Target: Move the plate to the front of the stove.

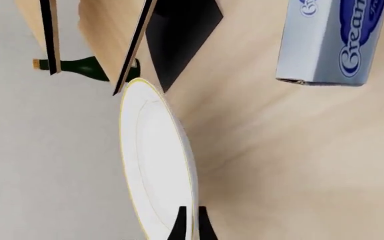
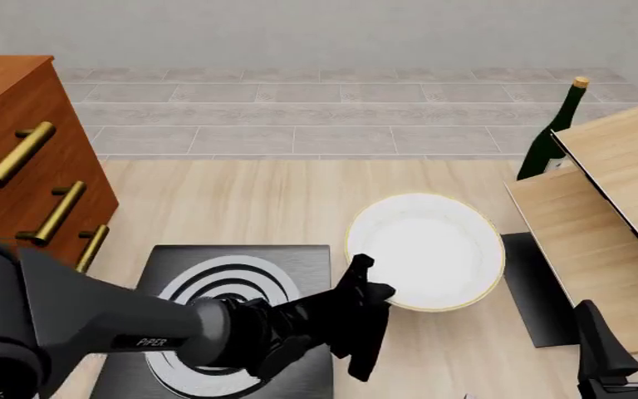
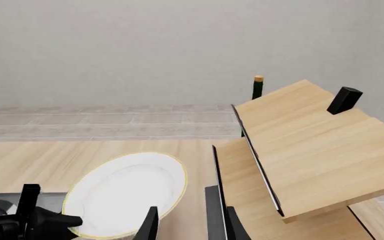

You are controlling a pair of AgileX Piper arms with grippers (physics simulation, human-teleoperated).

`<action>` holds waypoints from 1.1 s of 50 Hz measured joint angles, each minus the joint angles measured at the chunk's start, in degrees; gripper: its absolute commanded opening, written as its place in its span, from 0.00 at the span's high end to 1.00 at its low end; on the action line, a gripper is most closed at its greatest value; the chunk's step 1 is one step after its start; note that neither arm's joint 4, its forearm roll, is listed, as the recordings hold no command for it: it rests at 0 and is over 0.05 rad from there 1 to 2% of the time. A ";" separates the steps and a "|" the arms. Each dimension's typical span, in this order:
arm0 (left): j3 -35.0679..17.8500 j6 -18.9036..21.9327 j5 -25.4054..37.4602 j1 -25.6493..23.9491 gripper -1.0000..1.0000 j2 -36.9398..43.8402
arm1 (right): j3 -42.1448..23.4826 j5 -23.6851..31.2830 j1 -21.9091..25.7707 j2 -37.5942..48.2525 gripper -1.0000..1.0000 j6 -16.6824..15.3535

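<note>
Front view places the plate [image 2: 430, 249] just right of the stove [image 2: 296, 266], its near-left rim pinched by the left gripper [image 2: 365, 287]. The plate appears tilted and lifted off the table [image 2: 242, 199]; the left wrist view shows it nearly edge-on, with both fingertips [image 1: 178, 227] clenched on the rim. The right gripper [image 2: 630, 337] hangs low at the right edge, jaws parted, holding nothing. A black mat [image 2: 535, 291] lies just right of the plate, under a wooden rack [image 2: 607, 208]; a green bottle [image 2: 552, 137] stands behind the rack. A brown drawer unit [image 2: 20, 166] sits far left. A blue-and-white box [image 1: 332, 40] shows only in the left wrist view.

Risks from here:
- Rim grip is narrow and off-centre; a fast swing could let the plate rotate or slip out.
- The left arm lies across the burner [image 2: 225, 287]; a low carry could scrape the plate on the stove.
- Releasing while tilted could make the plate slide or land overlapping the stove.
</note>
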 measured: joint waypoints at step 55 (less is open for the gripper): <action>1.65 5.51 7.57 10.42 1.00 -13.49 | 0.00 0.00 0.00 0.00 0.00 0.00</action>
